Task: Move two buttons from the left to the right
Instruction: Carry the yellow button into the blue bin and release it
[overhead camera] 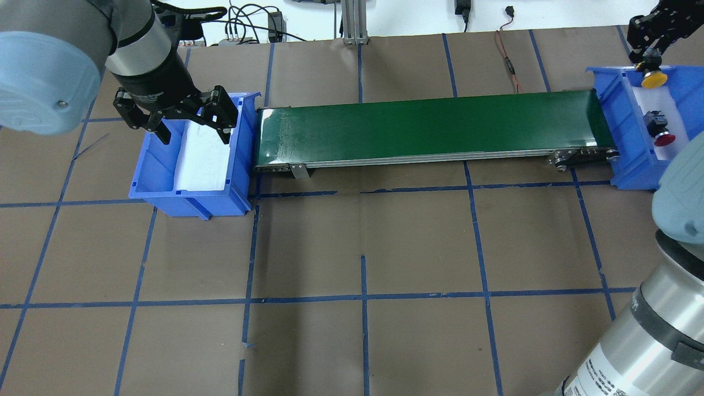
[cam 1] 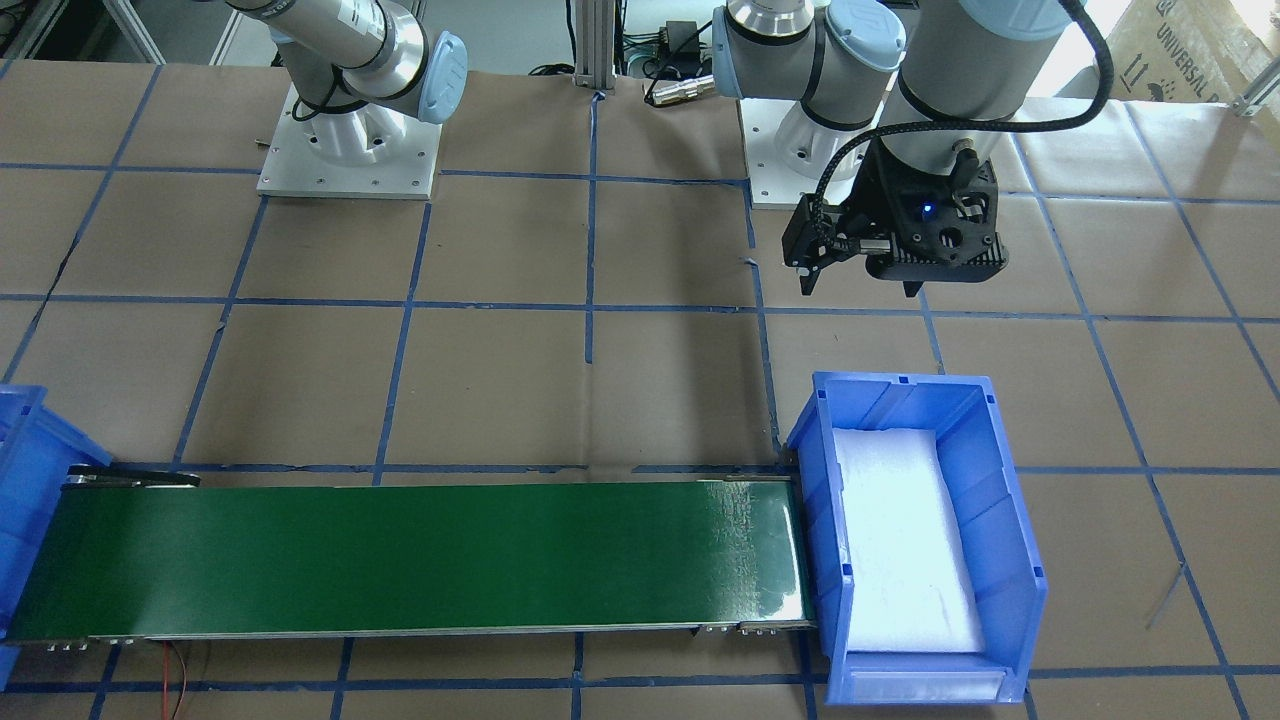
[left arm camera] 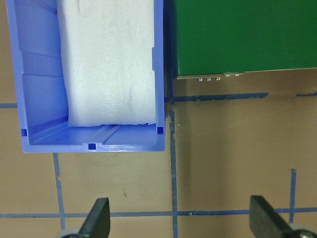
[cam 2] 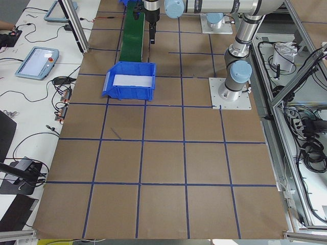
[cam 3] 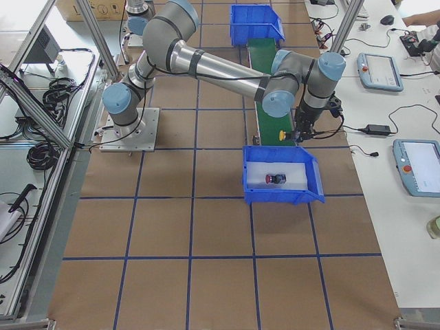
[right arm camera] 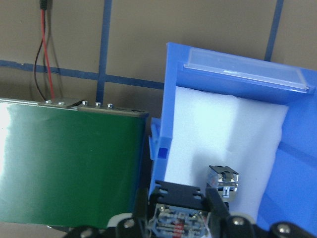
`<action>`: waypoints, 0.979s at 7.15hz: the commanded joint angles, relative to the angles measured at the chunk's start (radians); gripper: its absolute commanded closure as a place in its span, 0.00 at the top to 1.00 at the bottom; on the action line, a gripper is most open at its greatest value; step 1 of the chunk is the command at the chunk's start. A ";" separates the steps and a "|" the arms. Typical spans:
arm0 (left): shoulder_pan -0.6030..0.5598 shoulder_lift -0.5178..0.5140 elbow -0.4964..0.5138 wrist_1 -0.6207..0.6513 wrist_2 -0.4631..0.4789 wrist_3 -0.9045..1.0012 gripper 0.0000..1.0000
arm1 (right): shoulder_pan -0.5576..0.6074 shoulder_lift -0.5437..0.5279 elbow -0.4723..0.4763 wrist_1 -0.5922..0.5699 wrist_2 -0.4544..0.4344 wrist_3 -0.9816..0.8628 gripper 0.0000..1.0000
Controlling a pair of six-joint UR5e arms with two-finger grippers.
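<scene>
Your right gripper [overhead camera: 652, 56] pinches the yellow button [overhead camera: 654, 80] by its grey-black block. The button hangs on its side, cap toward your base, over the 12 o'clock end of the right-hand blue bin [overhead camera: 627, 162] in the overhead view. Just below it in that bin, the red button [overhead camera: 660, 132] lies on its side on white foam. Its long axis runs from about 11 to 5 o'clock, with the cap at the 5 o'clock end.

Your left gripper [left arm camera: 179, 220] has its fingers spread wide with nothing between them. It hovers over the near rim of the left-hand blue bin [overhead camera: 190, 195], which holds only a white foam pad [overhead camera: 203, 157].

A green conveyor belt [overhead camera: 429, 129] spans between the two bins. Everything sits on a table [overhead camera: 363, 247] covered in brown paper and gridded with blue tape. White benches with a tablet [cam 2: 36, 58] and cables run alongside it.
</scene>
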 commanded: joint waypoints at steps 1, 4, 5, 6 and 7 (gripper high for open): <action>0.000 0.010 -0.008 0.000 0.001 0.008 1.00 | -0.061 0.035 -0.011 -0.006 0.000 -0.054 0.10; 0.009 0.000 0.009 0.002 -0.007 0.011 1.00 | -0.073 0.087 -0.017 -0.015 0.004 -0.085 0.10; 0.009 0.000 0.011 0.002 -0.006 0.011 1.00 | -0.072 0.111 -0.014 -0.047 0.003 -0.084 0.11; 0.009 0.000 0.009 0.000 -0.006 0.011 1.00 | -0.073 0.136 -0.017 -0.084 0.003 -0.082 0.11; 0.009 0.002 0.004 0.000 -0.006 0.009 1.00 | -0.073 0.148 -0.017 -0.089 0.009 -0.068 0.11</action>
